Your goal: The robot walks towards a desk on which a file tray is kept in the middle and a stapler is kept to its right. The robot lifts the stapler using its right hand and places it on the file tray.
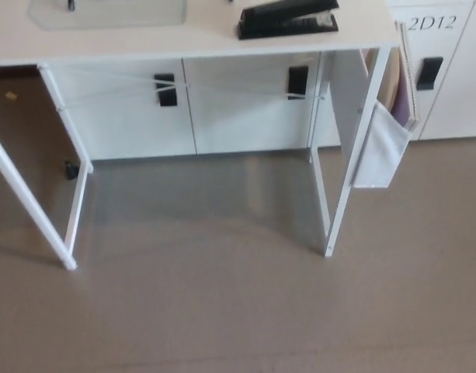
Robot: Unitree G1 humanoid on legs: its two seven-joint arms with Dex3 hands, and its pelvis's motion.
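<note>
A black stapler (288, 18) lies on the white desk (199, 43) near its right end, at the top of the head view. Left of it sits a translucent grey file tray (105, 14), cut off by the top edge of the picture. The stapler and tray are apart. Neither of my hands nor any part of my arms shows.
The desk stands on white legs (346, 186) over a grey-brown floor. A white fabric pouch (381, 144) hangs off its right side. White cabinets with black handles (166, 89) line the wall behind, one marked 2D12 (432, 22). A slanted white leg (28, 202) stands at left.
</note>
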